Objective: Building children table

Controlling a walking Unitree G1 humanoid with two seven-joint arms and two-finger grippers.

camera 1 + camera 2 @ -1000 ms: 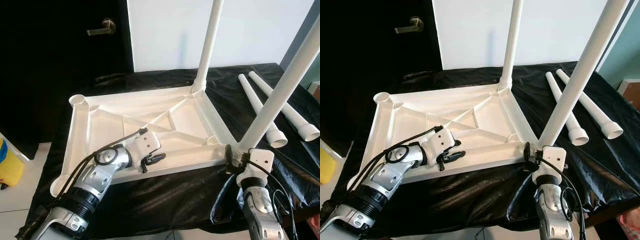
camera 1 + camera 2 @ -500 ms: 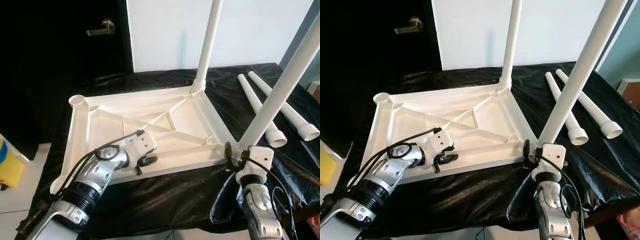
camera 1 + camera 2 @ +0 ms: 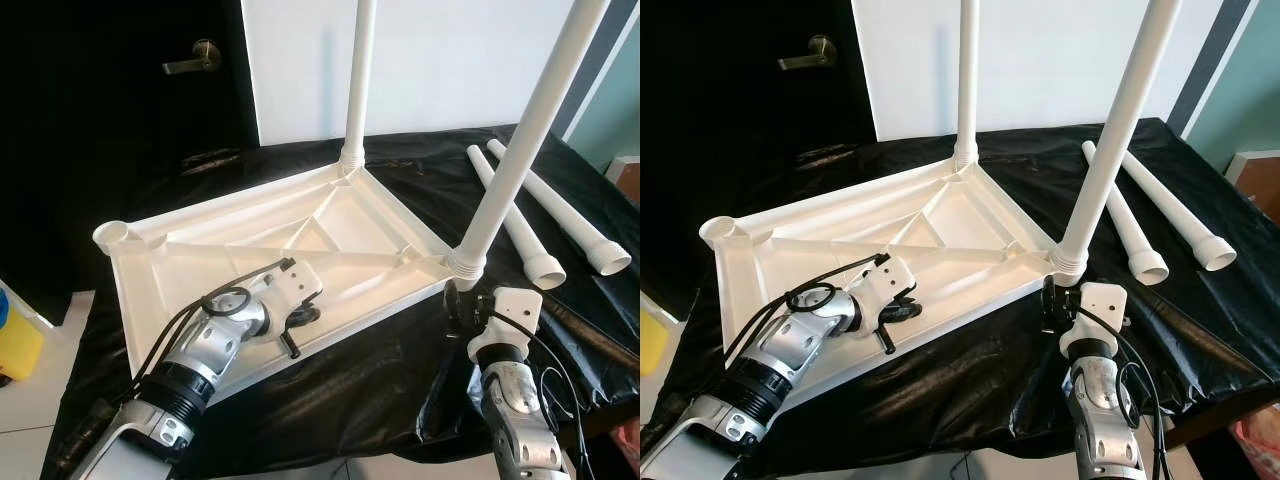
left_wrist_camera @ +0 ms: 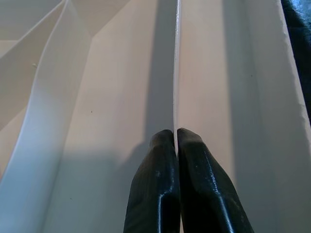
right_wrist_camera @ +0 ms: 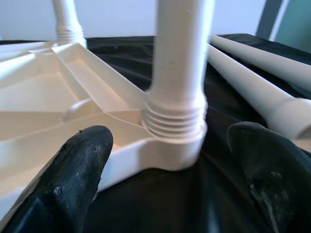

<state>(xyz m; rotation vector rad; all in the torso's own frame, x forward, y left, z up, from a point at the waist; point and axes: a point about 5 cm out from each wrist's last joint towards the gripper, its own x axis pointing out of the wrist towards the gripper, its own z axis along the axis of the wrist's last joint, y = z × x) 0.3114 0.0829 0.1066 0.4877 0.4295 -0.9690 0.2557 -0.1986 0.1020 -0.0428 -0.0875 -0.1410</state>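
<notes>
The white children's tabletop [image 3: 190, 255] lies upside down on the black-covered table. Two white legs stand screwed into its corners: one at the far corner [image 3: 356, 90], one at the near right corner [image 3: 512, 150]. My left gripper [image 3: 295, 330] is at the tabletop's front edge, its fingers [image 4: 160, 165] shut on a thin upright rib [image 4: 176, 63]. My right gripper [image 3: 456, 302] is open just in front of the near right corner. Its fingertips [image 5: 87, 145] stand on either side of the threaded leg socket [image 5: 175, 121] without touching it. Two loose legs [image 3: 512, 212] [image 3: 560, 205] lie at the right.
A dark door with a lever handle [image 3: 195, 58] and a white wall stand behind the table. A yellow object [image 3: 15, 335] sits on the floor at the left. The black cover [image 3: 370, 380] hangs over the near table edge.
The tabletop has turned, its left end swinging towards me and its far leg shifting left. My left gripper went with it. My right gripper now sits slightly apart from the corner.
</notes>
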